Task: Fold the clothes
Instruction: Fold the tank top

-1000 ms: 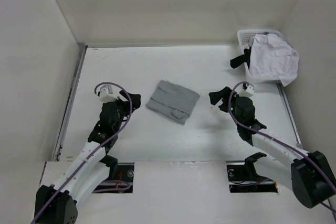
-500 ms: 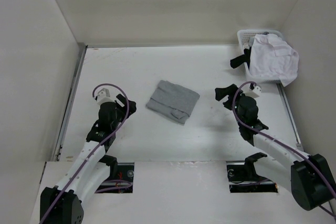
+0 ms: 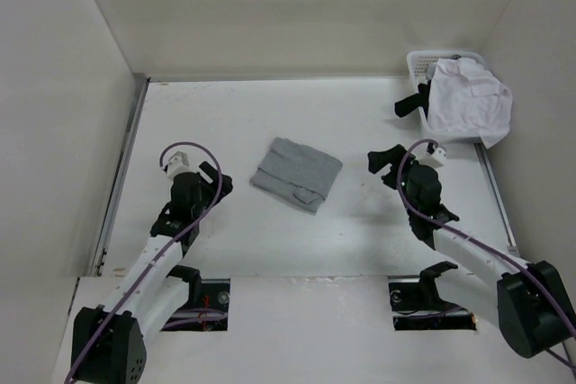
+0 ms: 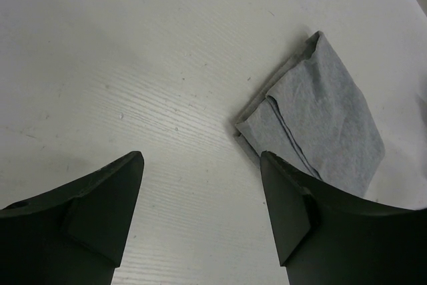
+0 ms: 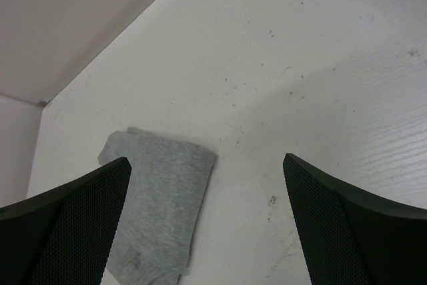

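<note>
Already the grey T-shirt (image 3: 296,173) lies folded small at the middle of the surface (image 3: 270,114). Both jaws stand wide open and empty; little seems left.

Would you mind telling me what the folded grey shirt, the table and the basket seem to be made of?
Grey shirt: soft knit cloth, likely cotton, matte and flecked, lying in limp folds. Table: white board with a faint wood-like grain, matte, speckled with marks. Basket: probably white plastic, judging by its perforated wall.
</note>
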Tool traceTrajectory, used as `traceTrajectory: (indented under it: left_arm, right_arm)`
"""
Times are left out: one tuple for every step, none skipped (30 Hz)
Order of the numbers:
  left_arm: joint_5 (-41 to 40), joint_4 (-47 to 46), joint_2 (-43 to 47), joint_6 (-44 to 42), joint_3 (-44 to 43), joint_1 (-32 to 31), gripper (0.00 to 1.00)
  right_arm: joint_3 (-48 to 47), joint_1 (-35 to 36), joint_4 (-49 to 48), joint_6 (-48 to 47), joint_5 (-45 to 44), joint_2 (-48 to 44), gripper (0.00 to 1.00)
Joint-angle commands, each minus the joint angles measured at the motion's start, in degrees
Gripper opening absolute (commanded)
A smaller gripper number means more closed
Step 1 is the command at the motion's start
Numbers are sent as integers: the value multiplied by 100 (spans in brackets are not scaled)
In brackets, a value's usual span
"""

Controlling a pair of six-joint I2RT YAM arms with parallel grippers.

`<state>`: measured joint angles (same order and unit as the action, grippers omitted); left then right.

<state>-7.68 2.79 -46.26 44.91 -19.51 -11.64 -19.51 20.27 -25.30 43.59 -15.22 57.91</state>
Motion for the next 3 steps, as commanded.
traceTrajectory:
  left_arm:
    - [92,-349,-163,-105,17,8,69]
    - [65,-358,-208,-131,8,-27,70]
    - [48,-384,-217,-131,0,-62,71]
  right_arm:
    - [-88,-28,-283,53,-25,89,100]
    - [-97,-28,-274,53,-16,106,100]
    - [-115,-28,-265,53,-16,115,100]
